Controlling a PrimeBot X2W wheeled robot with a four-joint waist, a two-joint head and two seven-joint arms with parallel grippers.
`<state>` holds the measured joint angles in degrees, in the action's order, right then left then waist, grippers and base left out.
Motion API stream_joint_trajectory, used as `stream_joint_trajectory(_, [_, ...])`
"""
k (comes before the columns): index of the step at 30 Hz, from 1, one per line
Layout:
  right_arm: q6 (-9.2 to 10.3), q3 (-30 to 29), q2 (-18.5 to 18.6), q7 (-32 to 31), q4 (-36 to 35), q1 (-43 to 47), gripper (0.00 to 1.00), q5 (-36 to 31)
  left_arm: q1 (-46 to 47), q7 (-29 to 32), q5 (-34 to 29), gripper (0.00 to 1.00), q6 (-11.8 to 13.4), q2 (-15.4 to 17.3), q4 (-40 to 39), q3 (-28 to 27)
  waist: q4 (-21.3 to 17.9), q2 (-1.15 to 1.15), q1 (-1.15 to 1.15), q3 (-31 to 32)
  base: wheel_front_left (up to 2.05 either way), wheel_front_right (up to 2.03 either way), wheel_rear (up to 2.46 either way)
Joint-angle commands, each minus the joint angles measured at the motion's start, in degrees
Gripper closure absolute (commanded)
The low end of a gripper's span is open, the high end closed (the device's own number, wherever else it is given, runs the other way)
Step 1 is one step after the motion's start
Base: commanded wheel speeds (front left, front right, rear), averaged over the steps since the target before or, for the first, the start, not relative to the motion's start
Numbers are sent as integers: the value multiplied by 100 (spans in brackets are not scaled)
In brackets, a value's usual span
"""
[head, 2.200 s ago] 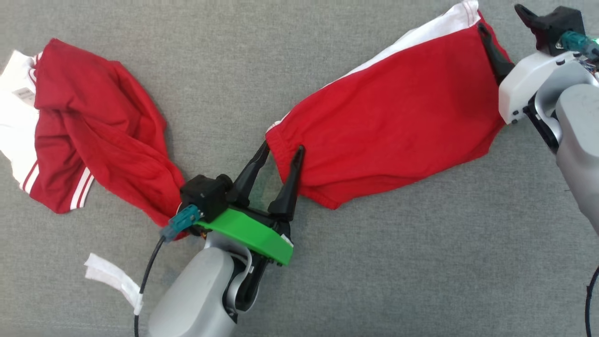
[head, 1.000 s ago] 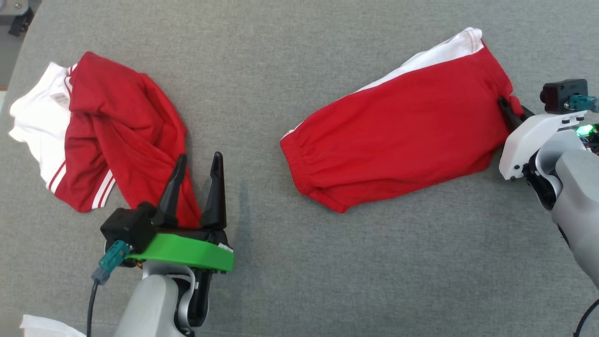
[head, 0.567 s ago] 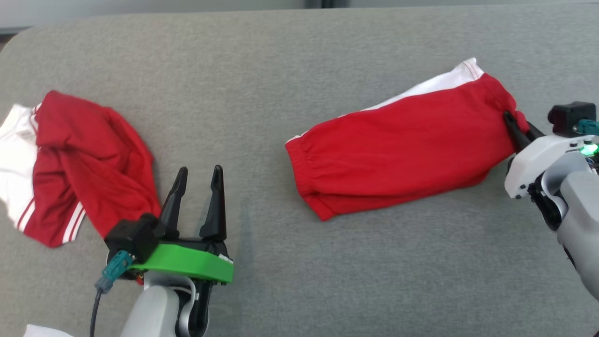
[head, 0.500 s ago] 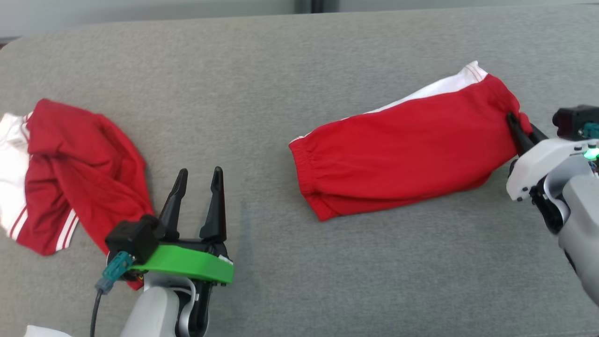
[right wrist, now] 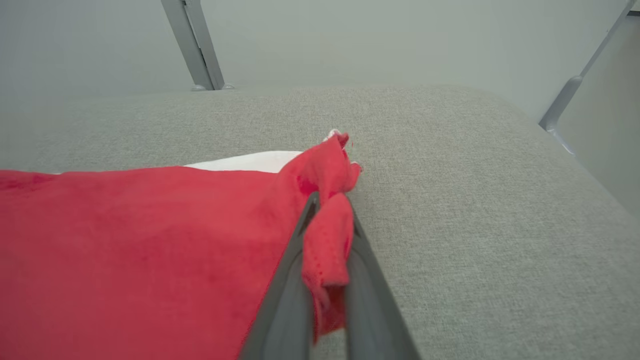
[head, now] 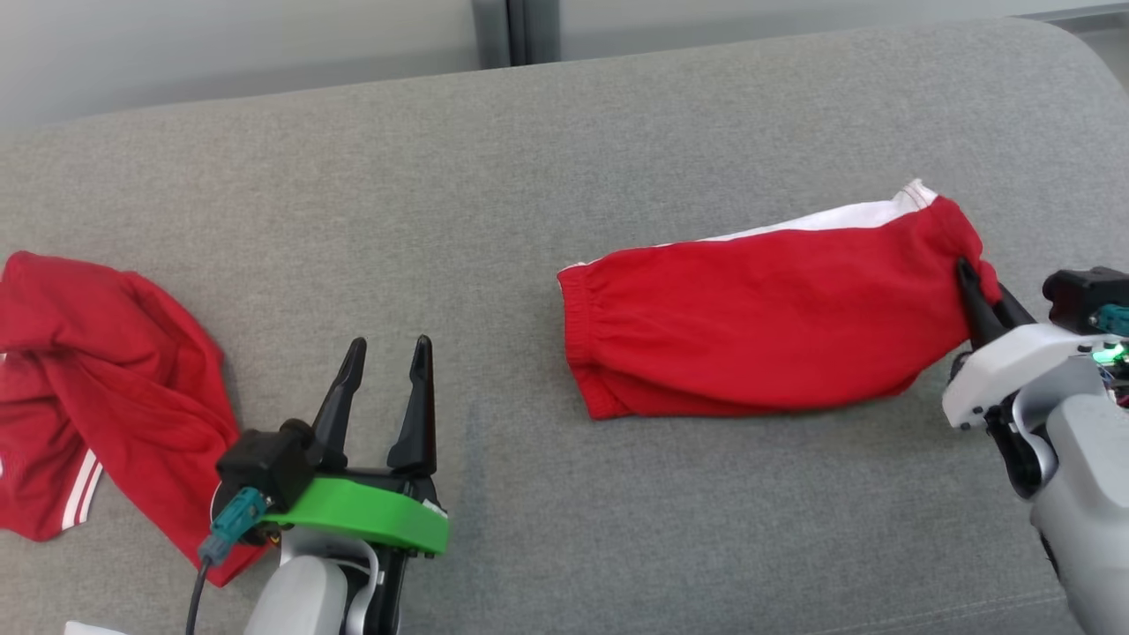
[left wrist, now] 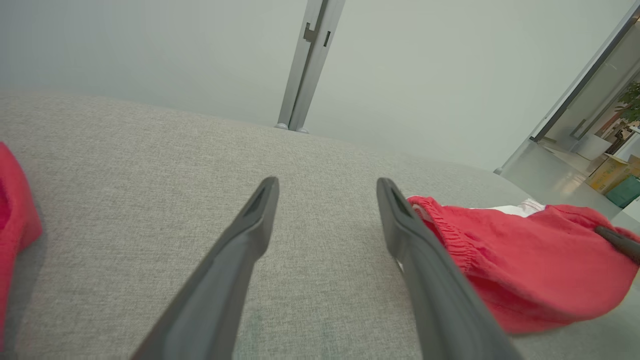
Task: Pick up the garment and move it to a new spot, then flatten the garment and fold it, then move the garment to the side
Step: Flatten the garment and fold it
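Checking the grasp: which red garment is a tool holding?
The flat garment on the right; the right tool pinches its corner. The crumpled garment at left lies free.

Left gripper (head: 390,344) at lower left of head view, fingers pointing up-frame, spread wide with nothing between them. Same in left wrist view (left wrist: 327,184): jaws wide apart. Green wrist plate (head: 370,522) sits under the fingers, and the pale grey forearm (head: 304,600) exits at the bottom edge. Right gripper (head: 970,278) at right edge, mid-height, fingers angled up-left and pinched together on a fold of the garment (head: 758,326). Right wrist view (right wrist: 327,212) shows red cloth bunched between the closed fingers. White wrist housing (head: 1005,370) and grey right forearm (head: 1080,494) run down to the lower right corner.
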<state>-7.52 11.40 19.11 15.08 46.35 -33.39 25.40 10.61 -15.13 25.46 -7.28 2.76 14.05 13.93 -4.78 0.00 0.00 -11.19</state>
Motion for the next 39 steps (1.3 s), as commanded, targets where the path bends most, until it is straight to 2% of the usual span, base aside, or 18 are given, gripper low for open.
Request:
stream_joint_trajectory(1, [6, -76, -96, 11, -100, 2, 100, -129, -90, -2, 30, 0, -18, 24, 19, 4, 52, 0, 0, 17, 0, 0, 0])
stream_joint_trajectory(6, [6, -64, -482, 12, -480, -213, 100, -512, -113, -2, 96, 0, 12, 23, 29, 27, 212, 0, 0, 105, 0, 0, 0])
stream_joint_trajectory(10, [6, 326, -757, 12, -748, -359, 100, -626, -129, -2, 178, 0, 36, 23, 3, 66, 328, 0, 0, 192, 0, 0, 0])
stream_joint_trajectory(17, [6, 1333, -1149, -104, -1087, -438, 100, -599, -188, -2, 251, 0, 85, 23, -32, 141, 456, 0, 0, 276, 0, 0, 0])
stream_joint_trajectory(25, [6, 2305, -1169, -286, -1025, -195, 100, -495, -223, -2, 260, 0, 103, 23, -53, 135, 521, 0, 0, 307, 0, 0, 0])
stream_joint_trajectory(36, [6, 3005, -1274, -173, -766, -130, 100, -341, -286, -2, 280, 0, 113, 23, -5, 188, 463, 0, 0, 361, 0, 0, 0])
stream_joint_trajectory(37, [6, 3048, -1284, -168, -733, -159, 96, -343, -285, -2, 282, 0, 112, 23, 2, 200, 461, 0, 0, 368, 0, 0, 0])
stream_joint_trajectory(38, [6, 3071, -1299, -151, -705, -176, 81, -340, -285, -2, 284, 0, 111, 23, 9, 207, 460, 0, 0, 375, 0, 0, 0])
stream_joint_trajectory(39, [6, 3101, -1316, -127, -673, -187, 58, -323, -284, -2, 287, 0, 110, 23, 15, 214, 461, 0, 0, 383, 0, 0, 0])
